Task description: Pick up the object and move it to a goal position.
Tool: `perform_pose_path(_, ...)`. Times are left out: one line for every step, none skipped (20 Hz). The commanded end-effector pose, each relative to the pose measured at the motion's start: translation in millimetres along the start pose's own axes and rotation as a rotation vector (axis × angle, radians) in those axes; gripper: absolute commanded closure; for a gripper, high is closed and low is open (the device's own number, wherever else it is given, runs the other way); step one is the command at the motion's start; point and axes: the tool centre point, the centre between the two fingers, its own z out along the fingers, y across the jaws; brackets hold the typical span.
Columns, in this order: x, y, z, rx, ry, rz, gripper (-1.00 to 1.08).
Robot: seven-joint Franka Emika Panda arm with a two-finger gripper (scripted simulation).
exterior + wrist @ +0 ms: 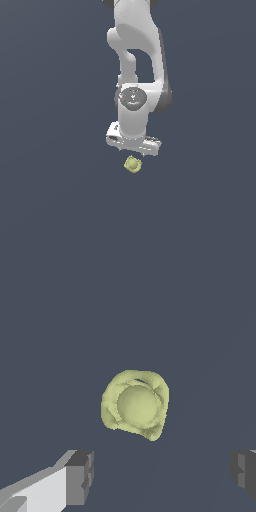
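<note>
Pale yellow-green and lumpy, the object (132, 164) sits on the dark surface (50, 200) just under your gripper (133, 148), and in the wrist view it lies ahead of the line between the two dark finger pads (80, 477), which stand wide apart with nothing between them. You look to be in the approach step, nothing grasped yet. Next you'll likely need to centre over it, descend until the pads straddle it, then close.

The white arm (135, 60) hangs straight down, wrist vertical, its gripper (133, 148) pointing downward with both grey-tipped fingers (80, 477) spread wide, holding nothing.
</note>
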Motion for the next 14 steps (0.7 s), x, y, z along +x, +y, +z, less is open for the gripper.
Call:
perform_pose_path(7.4,-3.8,7.9,-0.004,0.005,0.042,-0.92)
perform_pose_path(9.8,-5.1,10.6,-0.005,0.006,0.055,-0.92)
perform_pose_path(11.9,-6.3,13.0,-0.006,0.007,0.068,-0.92)
perform_pose_path(13.7,-7.3,15.3,-0.007,0.009,0.079,-0.92)
perform_pose_path(15.4,-8.3,17.4,-0.008,0.010,0.089,-0.92)
perform_pose_path(16.8,-9.1,19.2,-0.009,0.011,0.098,-0.92)
perform_pose_path(18.1,-9.8,20.7,-0.010,0.012,0.105,-0.92)
perform_pose_path(19.1,-10.4,22.1,-0.010,0.013,0.112,-0.92)
perform_pose_path(20.0,-10.9,23.2,-0.011,0.013,0.117,-0.92)
perform_pose_path(20.6,-11.3,24.0,-0.011,0.014,0.121,-0.92)
perform_pose_path(21.1,-11.6,24.6,-0.011,0.014,0.124,-0.92)
perform_pose_path(21.4,-11.8,25.0,-0.011,0.014,0.126,-0.92)
perform_pose_path(21.5,-11.8,25.1,-0.012,0.014,0.126,-0.92)
perform_pose_path(20.7,-11.6,24.7,-0.011,0.013,0.122,-0.92)
